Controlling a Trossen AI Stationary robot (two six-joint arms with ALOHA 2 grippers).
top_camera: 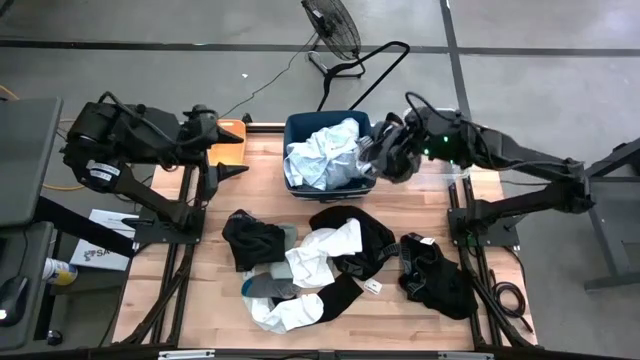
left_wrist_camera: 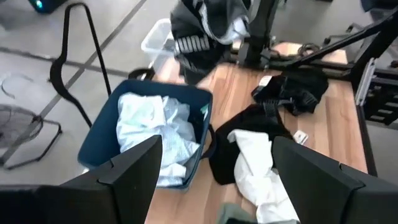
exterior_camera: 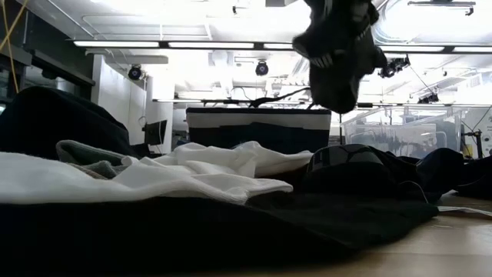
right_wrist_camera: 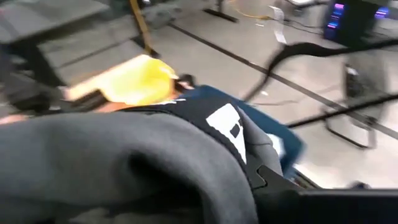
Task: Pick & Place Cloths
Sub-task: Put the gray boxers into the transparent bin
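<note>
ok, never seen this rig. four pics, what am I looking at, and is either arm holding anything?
Two robot arms at a wooden table. One picture looks straight down, one looks level across the tabletop, and one comes from each arm's wrist. The right gripper is shut on a dark garment, hanging by the navy bin, which already holds a pale blue cloth. The left gripper waits open at the table's far left edge, holding nothing. More black and white cloths lie piled on the table.

High overhead; low at tabletop level; wrists close; all share navy bin [top_camera: 300, 130]
</note>
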